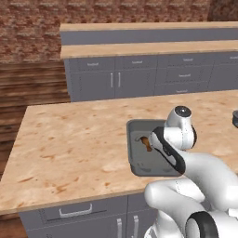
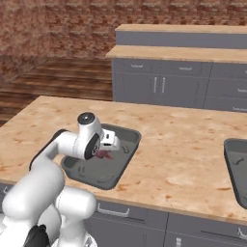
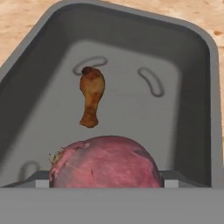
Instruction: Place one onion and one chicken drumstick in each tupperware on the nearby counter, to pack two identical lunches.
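Here the arm bends low over the counter (image 1: 69, 139), hand pointing down into the near tupperware (image 2: 126, 136). In the hand view the maroon onion (image 3: 105, 162) sits at the bottom edge right between the two finger tips (image 3: 40, 177); the gripper (image 3: 105, 181) is spread wide around it, tips just beside each flank. Can't tell whether the tips actually press the onion or whether it rests on the tray floor. In the right base view a bit of pinkish onion shows under the hand inside the tray.

One chicken drumstick (image 3: 91, 97) lies on the same tray's floor, beyond the onion and apart from it, fat end away from the camera, bone end toward the onion. In the left base view it peeks out as an orange-brown bit beside the forearm.

Second tupperware (image 2: 237, 166) sits on the same counter well off to the robot's right, cut by the right base view's edge; what's in it can't be seen.

Far counter (image 2: 183, 54) with grey cabinets runs along the brick wall (image 1: 32, 28).

No readable writing, labels or brands anywhere; the tray floor only has curved moulded ridges (image 3: 151, 81).
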{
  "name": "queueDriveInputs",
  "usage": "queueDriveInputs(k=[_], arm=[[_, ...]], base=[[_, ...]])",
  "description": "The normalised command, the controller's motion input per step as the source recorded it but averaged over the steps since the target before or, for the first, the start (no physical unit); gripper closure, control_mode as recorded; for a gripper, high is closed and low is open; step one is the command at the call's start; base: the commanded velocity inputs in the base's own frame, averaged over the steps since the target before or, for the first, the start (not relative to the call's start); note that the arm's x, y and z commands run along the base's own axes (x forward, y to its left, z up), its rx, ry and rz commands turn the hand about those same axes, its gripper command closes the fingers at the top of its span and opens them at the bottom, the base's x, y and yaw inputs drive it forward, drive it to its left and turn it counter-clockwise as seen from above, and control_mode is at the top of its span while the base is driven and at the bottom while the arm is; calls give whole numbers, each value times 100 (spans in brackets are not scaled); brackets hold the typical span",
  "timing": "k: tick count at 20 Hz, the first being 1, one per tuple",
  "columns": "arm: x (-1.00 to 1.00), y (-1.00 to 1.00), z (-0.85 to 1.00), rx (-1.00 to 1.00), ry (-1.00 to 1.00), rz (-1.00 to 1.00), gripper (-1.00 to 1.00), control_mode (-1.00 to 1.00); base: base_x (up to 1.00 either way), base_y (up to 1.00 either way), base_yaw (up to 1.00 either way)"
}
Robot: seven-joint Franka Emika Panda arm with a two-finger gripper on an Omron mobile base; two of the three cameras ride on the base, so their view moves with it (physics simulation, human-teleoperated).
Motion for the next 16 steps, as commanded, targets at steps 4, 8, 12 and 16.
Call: queueDriveInputs(k=[4,8,12,16], arm=[[23,-7,-17,0,0,0,100,-100],[26,-4,-17,0,0,0,100,-100],[29,-1,-17,0,0,0,100,-100],[38,0,-18,0,0,0,-100,-100]], base=[[0,0,0],[0,0,0],[0,0,0],[0,0,0]])
